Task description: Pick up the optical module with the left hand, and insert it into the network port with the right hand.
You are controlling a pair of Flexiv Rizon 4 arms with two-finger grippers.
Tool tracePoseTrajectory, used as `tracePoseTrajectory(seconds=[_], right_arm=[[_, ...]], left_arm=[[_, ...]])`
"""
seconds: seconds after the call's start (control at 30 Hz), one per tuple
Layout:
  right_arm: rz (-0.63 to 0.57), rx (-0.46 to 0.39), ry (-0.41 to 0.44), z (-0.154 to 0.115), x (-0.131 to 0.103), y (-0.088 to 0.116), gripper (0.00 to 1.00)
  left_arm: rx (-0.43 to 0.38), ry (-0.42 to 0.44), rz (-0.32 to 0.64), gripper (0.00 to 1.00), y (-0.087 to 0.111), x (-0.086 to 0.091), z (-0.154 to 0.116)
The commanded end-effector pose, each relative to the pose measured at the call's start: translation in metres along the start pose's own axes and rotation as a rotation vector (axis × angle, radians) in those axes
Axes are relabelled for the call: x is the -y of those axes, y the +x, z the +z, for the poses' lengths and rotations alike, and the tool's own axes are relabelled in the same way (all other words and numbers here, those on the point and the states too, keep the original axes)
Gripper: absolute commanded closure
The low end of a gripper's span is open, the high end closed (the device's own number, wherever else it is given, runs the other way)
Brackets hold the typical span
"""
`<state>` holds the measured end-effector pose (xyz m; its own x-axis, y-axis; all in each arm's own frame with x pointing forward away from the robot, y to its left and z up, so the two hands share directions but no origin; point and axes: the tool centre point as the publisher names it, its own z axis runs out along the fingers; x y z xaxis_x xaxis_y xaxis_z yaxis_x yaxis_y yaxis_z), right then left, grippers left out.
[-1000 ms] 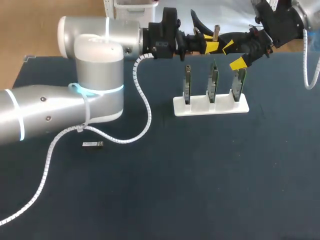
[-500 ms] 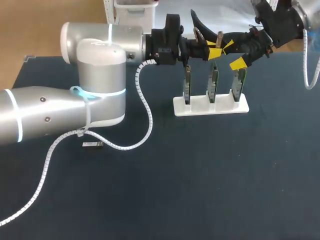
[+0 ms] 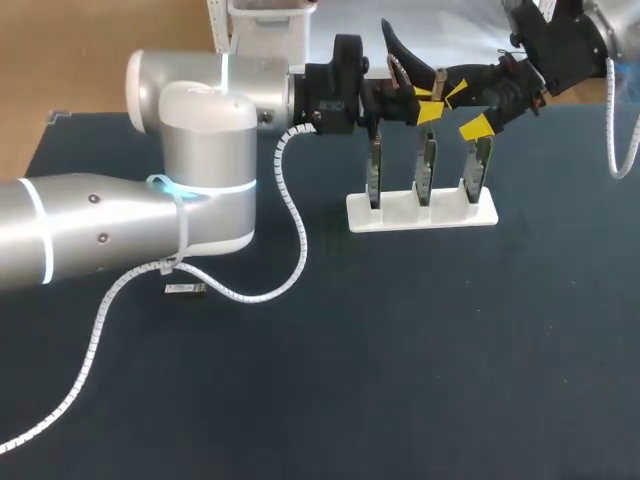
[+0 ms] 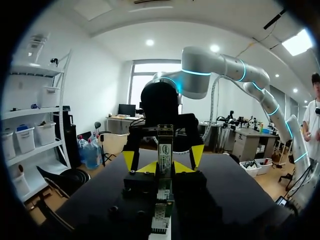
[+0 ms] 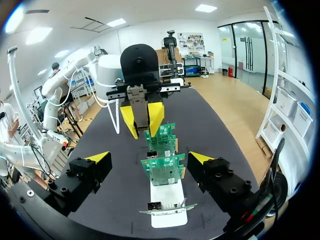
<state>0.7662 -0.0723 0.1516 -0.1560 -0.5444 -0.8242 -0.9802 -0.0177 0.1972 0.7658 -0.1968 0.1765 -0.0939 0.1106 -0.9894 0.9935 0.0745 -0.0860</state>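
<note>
**Item 1: L gripper** (image 3: 428, 104), on the left arm (image 3: 120, 220), which comes in from the left side. Fingers nearly together, clamped from both sides on the optical module (image 3: 438, 76). Module stands upright between the yellow tips, w/ its upper end sticking out above them. The L wrist view shows this up close: L gripper (image 4: 165, 169), module (image 4: 165, 149) w/ label facing the cam.

**Item 2: R gripper** (image 3: 466, 110), directly ahead of the L gripper and facing it. Fingers spread wide, holding nothing. In its own wrist view, R gripper (image 5: 149, 157) has tips well apart. L gripper (image 5: 142, 118) sits ahead of it w/ the module (image 5: 137, 104) pinched between its tips. No contact seen btw R fingers and module.

**Item 3: white rack** (image 3: 398, 217), below both grippers. It carries three green circuit boards (image 3: 427, 160) upright in a row. In the R wrist view the rack (image 5: 169, 199) lies between and under the open fingers, w/ the boards (image 5: 163, 169) lined up toward the L gripper.

**Item 4: small silver part** (image 3: 186, 289), flat on the dark table (image 3: 420, 360). It is well apart from both grippers, beside the left arm's white coiled cable (image 3: 292, 215).
</note>
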Motion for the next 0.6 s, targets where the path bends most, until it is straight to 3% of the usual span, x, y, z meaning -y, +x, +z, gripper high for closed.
tracePoseTrajectory(seconds=[0.03,0.6], right_arm=[[0.0,-0.001,0.003,0.0003,-0.0011,-0.0004,0.0],[0.0,-0.001,0.003,0.0003,-0.0011,-0.0004,0.0]], left_arm=[[0.013,0.002,-0.006,1.0,0.0051,-0.0026,0.0026],[0.021,-0.021,-0.015,1.0,0.0091,-0.0074,0.0011]])
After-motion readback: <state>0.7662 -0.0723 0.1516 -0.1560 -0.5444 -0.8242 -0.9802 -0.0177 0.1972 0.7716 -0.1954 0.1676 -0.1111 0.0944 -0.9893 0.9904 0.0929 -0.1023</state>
